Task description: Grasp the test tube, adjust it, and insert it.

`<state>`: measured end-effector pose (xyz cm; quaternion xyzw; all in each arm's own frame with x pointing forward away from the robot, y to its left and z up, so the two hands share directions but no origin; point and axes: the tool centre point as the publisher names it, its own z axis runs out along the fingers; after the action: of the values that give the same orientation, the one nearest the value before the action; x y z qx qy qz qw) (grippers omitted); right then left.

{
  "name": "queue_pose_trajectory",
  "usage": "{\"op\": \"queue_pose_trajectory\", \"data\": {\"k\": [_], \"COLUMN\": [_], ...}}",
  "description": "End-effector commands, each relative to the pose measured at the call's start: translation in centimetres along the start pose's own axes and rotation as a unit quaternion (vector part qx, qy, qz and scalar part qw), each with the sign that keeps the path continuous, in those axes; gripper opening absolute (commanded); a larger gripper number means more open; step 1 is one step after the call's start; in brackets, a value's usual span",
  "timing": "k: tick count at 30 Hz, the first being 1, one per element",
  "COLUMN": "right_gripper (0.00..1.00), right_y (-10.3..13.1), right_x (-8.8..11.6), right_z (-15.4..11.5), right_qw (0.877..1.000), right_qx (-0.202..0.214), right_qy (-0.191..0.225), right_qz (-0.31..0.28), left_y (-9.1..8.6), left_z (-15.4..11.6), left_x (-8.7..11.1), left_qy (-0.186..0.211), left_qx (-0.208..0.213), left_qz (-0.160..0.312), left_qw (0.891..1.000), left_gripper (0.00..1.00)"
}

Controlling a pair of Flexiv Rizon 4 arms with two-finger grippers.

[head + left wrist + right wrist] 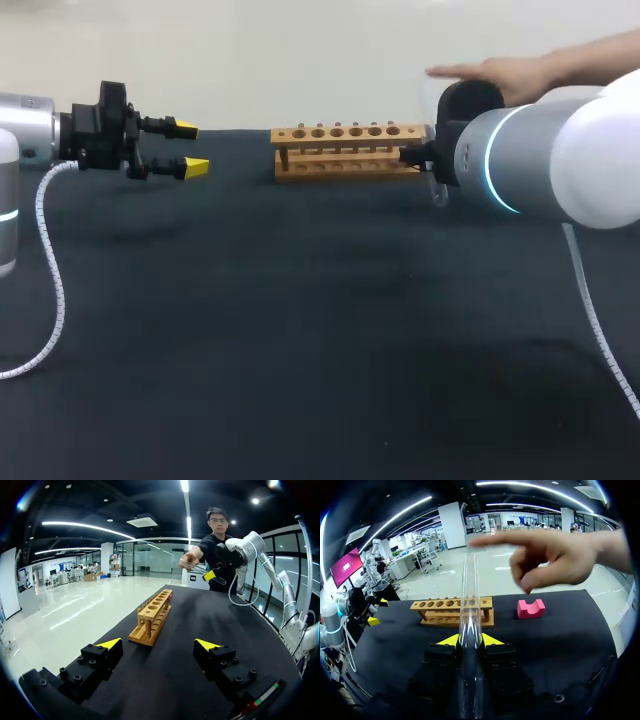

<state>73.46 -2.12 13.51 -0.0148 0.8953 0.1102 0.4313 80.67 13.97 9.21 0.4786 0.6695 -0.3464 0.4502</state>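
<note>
So the black cloth-covered table (300,350) has the light wooden test-tube rack (345,150) at its far side, holes facing up. The right gripper (470,640) is right by the rack's end, jaws closed on the clear glass test tube (471,595), a yellow tip against each side. The tube's long axis runs out past the fingertips toward the rack, not clearly upright, so I'd say it needs standing up over a hole first. The left gripper (188,148) sits well off on the rack's other side, jaws wide apart, nothing in them. A person's hand (500,72) reaches over the right gripper. A small pink notched block (530,608) lies just beside the rack.
</note>
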Motion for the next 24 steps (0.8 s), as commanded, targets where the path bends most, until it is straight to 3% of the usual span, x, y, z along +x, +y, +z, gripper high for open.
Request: {"op": "queue_pose_trajectory", "data": {"k": [1,8,24], "right_gripper": [0.0,0.0,0.0], "right_y": [0.0,0.0,1.4], "right_x": [0.1,0.1,0.3], "right_z": [-0.1,-0.1,5.8], "right_qw": [1.0,1.0,1.0], "right_qx": [0.0,0.0,0.016], "right_qy": [-0.002,-0.002,0.011], "right_qz": [0.0,0.0,-0.02], "left_y": [-0.1,-0.1,-0.1], "left_z": [0.0,0.0,0.0], "left_x": [0.1,0.1,0.1], "left_qy": [-0.002,-0.002,-0.002], "left_qx": [-0.001,-0.001,-0.001], "left_qz": [0.001,0.001,0.001], "left_qw": [1.0,1.0,1.0], "left_gripper": [1.0,1.0,1.0]}}
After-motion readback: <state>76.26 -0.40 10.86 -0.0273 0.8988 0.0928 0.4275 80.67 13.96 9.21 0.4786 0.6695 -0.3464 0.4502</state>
